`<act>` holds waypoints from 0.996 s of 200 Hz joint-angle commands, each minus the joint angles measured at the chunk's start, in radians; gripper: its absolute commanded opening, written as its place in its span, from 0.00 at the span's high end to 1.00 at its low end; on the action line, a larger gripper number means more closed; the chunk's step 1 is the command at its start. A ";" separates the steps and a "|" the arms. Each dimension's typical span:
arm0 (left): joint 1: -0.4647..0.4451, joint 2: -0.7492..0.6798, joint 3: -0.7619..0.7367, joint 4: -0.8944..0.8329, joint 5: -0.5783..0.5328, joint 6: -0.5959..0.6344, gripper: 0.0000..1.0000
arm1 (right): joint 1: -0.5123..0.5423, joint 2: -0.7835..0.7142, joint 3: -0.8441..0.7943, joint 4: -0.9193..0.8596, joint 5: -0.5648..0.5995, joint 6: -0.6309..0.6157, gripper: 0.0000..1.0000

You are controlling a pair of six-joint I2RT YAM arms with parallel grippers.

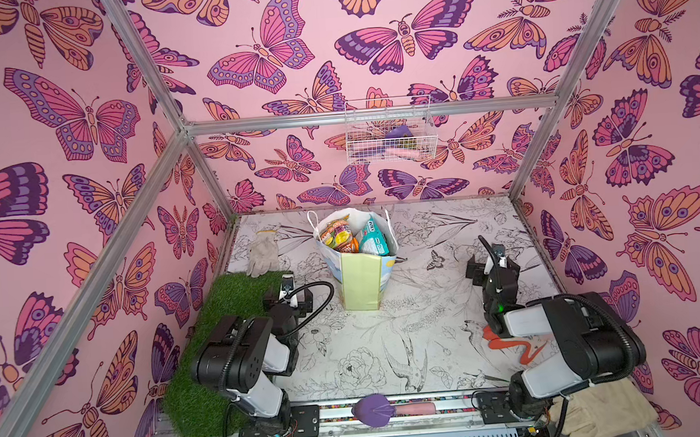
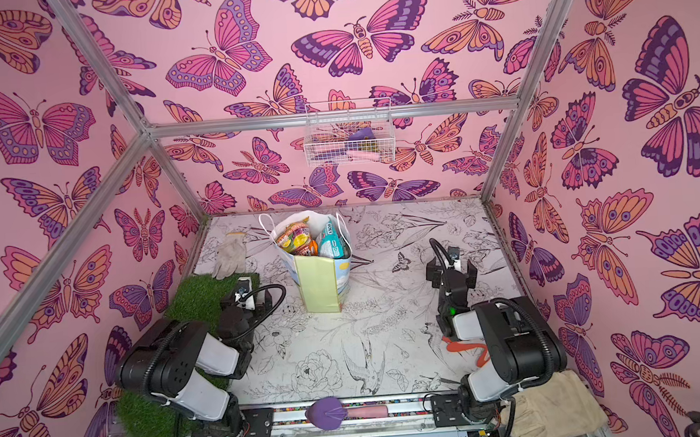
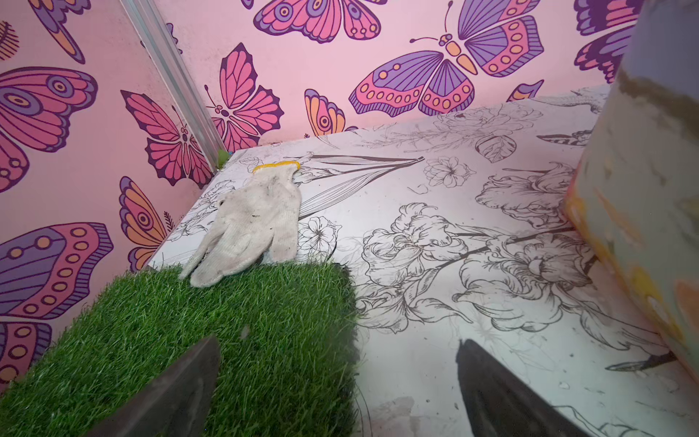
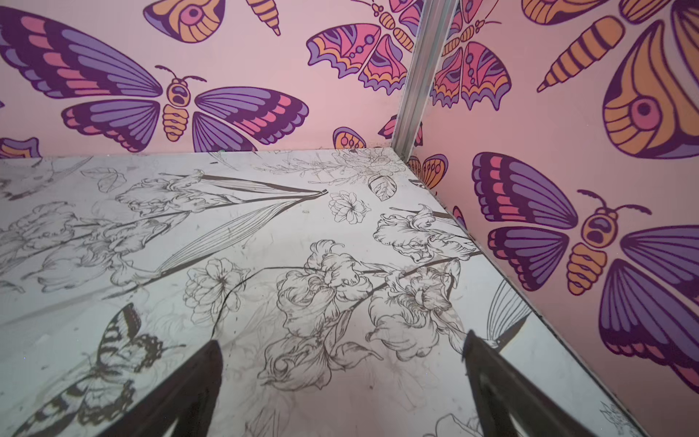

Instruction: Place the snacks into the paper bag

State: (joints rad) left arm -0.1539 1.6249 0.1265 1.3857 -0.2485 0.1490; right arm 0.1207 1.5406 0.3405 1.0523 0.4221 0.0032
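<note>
The paper bag (image 1: 360, 283) (image 2: 318, 288) stands upright at the back middle of the table, its pale yellow-green side facing me. Snacks fill its open top: an orange packet (image 1: 338, 233) (image 2: 296, 234) beside a teal packet (image 1: 373, 239) (image 2: 332, 242). My left gripper (image 1: 289, 302) (image 2: 245, 303) hovers low to the left of the bag, open and empty, over the edge of a grass mat (image 3: 189, 340). In the left wrist view the left gripper (image 3: 337, 342) has the bag's printed wall (image 3: 643, 196) blurred beside it. My right gripper (image 1: 491, 267) (image 4: 342, 339) is open over bare table on the right.
A grey-white glove (image 1: 263, 252) (image 3: 249, 227) lies at the back left, partly on the grass mat (image 1: 221, 319). A beige glove (image 1: 510, 343) lies under the right arm. A white wire basket (image 1: 389, 134) hangs on the back wall. A purple object (image 1: 372, 409) sits on the front rail.
</note>
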 commanded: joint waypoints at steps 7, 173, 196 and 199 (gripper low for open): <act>-0.006 -0.008 -0.005 0.041 0.029 0.009 0.01 | -0.036 -0.012 0.029 -0.146 -0.063 0.069 0.01; 0.186 -0.074 0.240 -0.471 0.254 -0.146 0.01 | -0.043 -0.033 0.037 -0.193 -0.082 0.072 0.01; 0.186 -0.076 0.236 -0.465 0.257 -0.145 0.01 | -0.044 -0.033 0.039 -0.197 -0.053 0.087 0.01; 0.186 -0.077 0.234 -0.461 0.261 -0.146 0.01 | -0.045 -0.034 0.039 -0.197 -0.036 0.096 0.01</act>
State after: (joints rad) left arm 0.0319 1.5574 0.3752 0.9497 -0.0345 0.0269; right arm 0.0837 1.5219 0.3595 0.8555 0.3466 0.0574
